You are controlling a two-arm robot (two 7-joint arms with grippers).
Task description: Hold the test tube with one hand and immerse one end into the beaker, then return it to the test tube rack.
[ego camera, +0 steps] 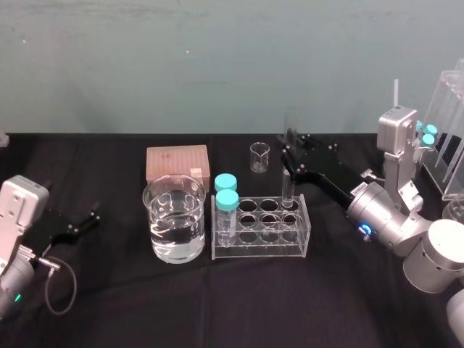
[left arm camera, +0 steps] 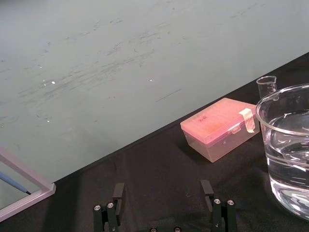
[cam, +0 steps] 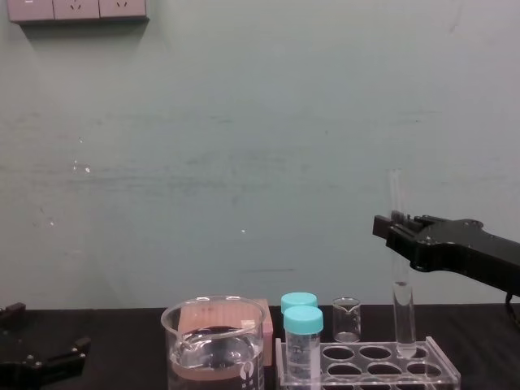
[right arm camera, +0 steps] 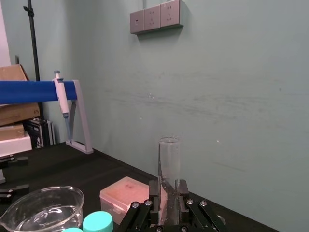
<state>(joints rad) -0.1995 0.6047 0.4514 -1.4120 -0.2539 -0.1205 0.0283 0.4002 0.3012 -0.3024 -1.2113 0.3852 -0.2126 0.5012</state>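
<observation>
Right gripper (right arm camera: 168,191): jaws closed on the upright test tube (right arm camera: 168,159); the right wrist view shows its open mouth above them. The chest view shows the rounded end below the jaws, in a rear hole of the test tube rack (cam: 445,366). The beaker (ego camera: 174,217) stands beside the rack, on the side away from these jaws. Left gripper (left arm camera: 162,187): jaws spread, empty.

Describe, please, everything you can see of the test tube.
The test tube is a long, thin, clear glass tube with an open top and no cap. It stands upright, its lower end in the back right hole of the rack, while the right end effector grips it above its middle.
</observation>
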